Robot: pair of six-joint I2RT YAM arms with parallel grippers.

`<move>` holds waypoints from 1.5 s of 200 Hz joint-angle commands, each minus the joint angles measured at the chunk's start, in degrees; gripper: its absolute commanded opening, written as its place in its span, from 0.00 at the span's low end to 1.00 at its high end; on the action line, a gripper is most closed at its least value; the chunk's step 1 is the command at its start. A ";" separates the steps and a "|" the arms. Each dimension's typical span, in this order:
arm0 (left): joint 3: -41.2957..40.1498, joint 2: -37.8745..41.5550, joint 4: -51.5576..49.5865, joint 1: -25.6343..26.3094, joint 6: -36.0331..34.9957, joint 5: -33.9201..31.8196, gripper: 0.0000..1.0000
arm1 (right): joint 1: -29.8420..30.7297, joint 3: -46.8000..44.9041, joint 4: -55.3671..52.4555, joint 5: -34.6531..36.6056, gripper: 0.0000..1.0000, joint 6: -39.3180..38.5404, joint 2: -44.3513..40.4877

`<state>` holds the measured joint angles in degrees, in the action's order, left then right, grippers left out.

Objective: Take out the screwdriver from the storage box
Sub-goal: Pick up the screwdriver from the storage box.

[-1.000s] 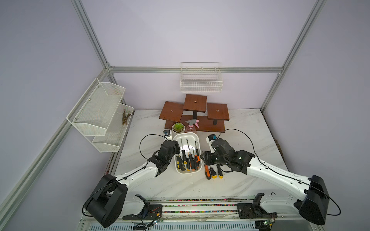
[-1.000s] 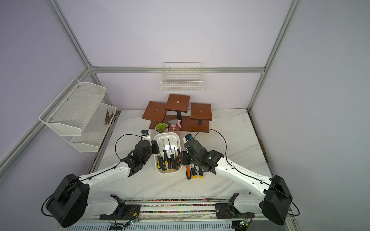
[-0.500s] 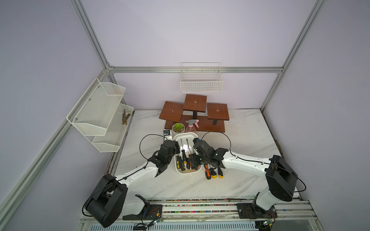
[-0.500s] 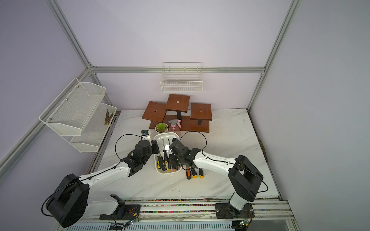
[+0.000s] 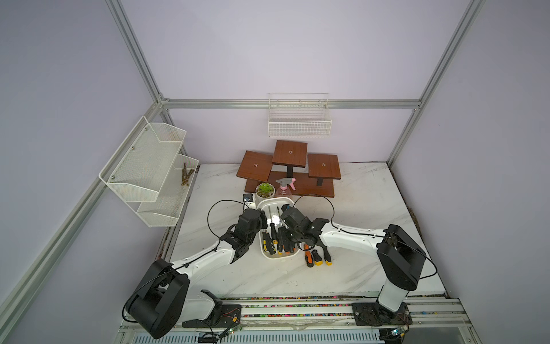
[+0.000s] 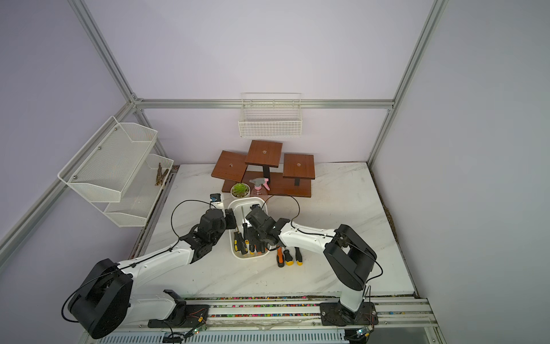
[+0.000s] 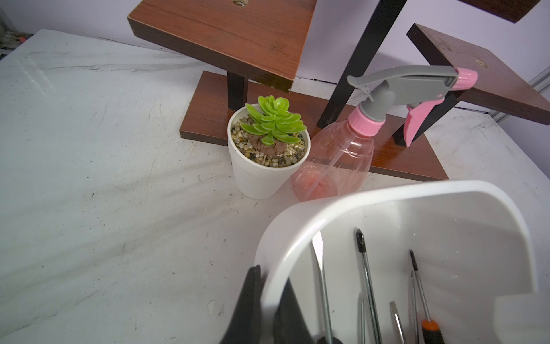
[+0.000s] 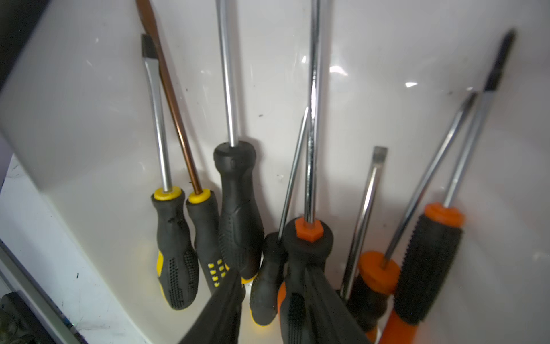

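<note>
Right pincer part open above screwdriver (image 8: 309, 238) handles, shafts pointing far; not clamping. Left pincer (image 7: 270, 277) clamping storage box (image 7: 387, 193) rim.

The box (image 5: 279, 256) sits mid-surface (image 5: 372, 190), running front to back. In it lie screwdrivers (image 5: 271, 236) side by side, handles at the near end and tips toward the far end. Right of the box, three more drivers (image 5: 317, 257) lie on the surface. Just behind the box stand the pot (image 5: 265, 190) on the left and the bottle (image 5: 284, 188) on the right, with the stand (image 5: 290, 166) behind them. The basket (image 5: 299, 125) hangs on the back wall and the shelf (image 5: 148, 169) on the left wall. The left pincer (image 7: 268, 306) straddles the box's left rim. The right pincer (image 8: 270, 286) is above the handles.
</note>
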<state>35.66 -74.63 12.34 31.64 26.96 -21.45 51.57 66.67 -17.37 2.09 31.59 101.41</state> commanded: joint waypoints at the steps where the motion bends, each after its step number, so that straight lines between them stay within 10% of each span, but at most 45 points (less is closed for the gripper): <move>1: -0.21 0.23 1.25 0.53 0.02 0.50 0.00 | 0.21 -0.53 1.15 2.80 0.40 -0.82 0.11; 238: -0.06 0.01 1.37 0.53 -0.14 0.66 0.00 | -0.33 1.43 -0.63 14.20 0.39 1.45 8.82; 300: 0.02 -0.16 1.20 0.57 -0.07 0.61 0.00 | -0.60 -1.06 1.89 11.85 0.12 1.69 7.57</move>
<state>35.66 -75.11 11.09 31.66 27.51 -22.74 52.16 68.51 -12.78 13.45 33.19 107.70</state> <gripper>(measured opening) 0.086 0.278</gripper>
